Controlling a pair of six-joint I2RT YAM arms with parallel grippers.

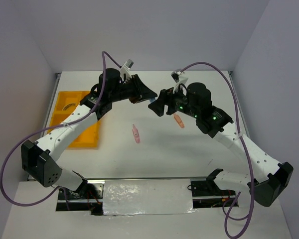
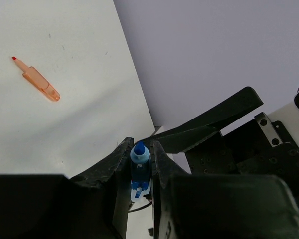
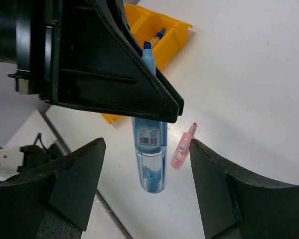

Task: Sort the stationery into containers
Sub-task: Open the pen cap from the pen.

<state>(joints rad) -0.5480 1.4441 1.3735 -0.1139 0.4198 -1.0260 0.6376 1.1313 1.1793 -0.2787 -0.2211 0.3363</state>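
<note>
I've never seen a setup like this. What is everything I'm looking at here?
Tray: 1, yellow-orange, table's left side.
Small blue-tipped item: 1, inside a tray compartment; too small to identify.
Blue pen-like piece: 1, clear blue, clamped between the left fingers.
Pink pen-like piece: 1, pink, lying mid-table.
Orange pen-like piece: 1, orange, lying on the table right of the pink one.
Table: 1, white.
Silver sheet: 1, near edge, between the arm bases.
Left arm: 1, white and black, crossing over the tray.
Right arm: 1, white and black, right side.
Left fingers: black, shut on the blue pen-like piece.
Right fingers: black, open, facing that piece.
</note>
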